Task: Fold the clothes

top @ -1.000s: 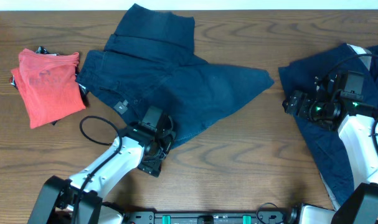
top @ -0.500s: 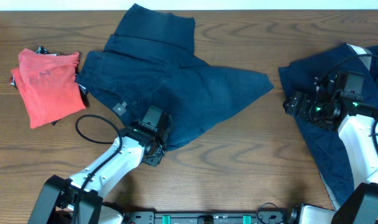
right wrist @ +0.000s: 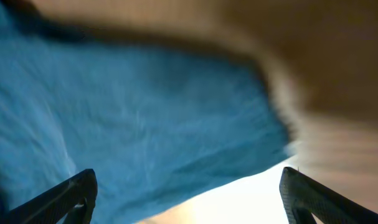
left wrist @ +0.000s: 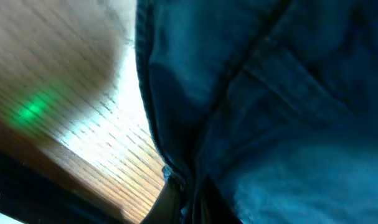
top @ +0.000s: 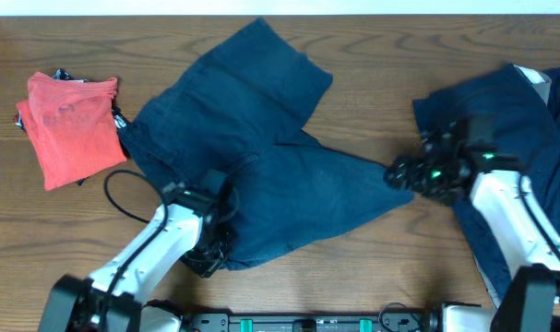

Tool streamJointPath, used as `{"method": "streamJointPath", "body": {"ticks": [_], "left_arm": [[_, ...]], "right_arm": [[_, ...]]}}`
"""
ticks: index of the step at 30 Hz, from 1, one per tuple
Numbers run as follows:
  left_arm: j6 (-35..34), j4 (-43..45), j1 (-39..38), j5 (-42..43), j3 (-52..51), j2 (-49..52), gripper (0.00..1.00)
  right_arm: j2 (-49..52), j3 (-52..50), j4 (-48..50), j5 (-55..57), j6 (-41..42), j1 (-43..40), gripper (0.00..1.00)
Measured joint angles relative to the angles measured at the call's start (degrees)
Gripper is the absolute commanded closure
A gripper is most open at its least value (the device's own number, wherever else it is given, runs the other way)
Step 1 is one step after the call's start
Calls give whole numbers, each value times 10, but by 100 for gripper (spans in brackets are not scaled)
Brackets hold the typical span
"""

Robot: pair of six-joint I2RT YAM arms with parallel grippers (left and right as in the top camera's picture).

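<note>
Navy clothes (top: 261,157), red garment (top: 72,129)

**Setting:** robot manipulation workstation of a lab type. The room beyond the bench is out of view.

**Evidence:**
- Wood-grain table (top: 353,267) fills the overhead view.
- Two white-and-black robot arms reach in from the near edge: left arm (top: 160,244), right arm (top: 501,212).
- Black mounting rail (top: 307,324) with green fittings runs along that edge.
- Loose black cable (top: 113,189) lies on the wood.
- Green indicator light (top: 436,172) glows on the right arm.
- Work material lies on the bare tabletop: navy shorts (top: 252,157), second navy garment (top: 538,120), red garment (top: 72,124).
</note>
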Motion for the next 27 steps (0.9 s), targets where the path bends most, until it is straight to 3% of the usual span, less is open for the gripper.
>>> {"method": "streamJointPath", "body": {"ticks": [11, 20, 23, 27], "left_arm": [[25, 5, 22, -10, 0, -73, 94], [30, -27, 23, -14, 0, -73, 94], [30, -31, 23, -16, 0, -73, 94], [31, -35, 23, -16, 0, -73, 94]], "right_arm": [[10, -39, -38, -5, 105, 32, 5], [10, -90, 57, 2, 181, 35, 21], [0, -110, 106, -4, 214, 41, 30], [-3, -133, 164, -11, 243, 44, 65]]}}
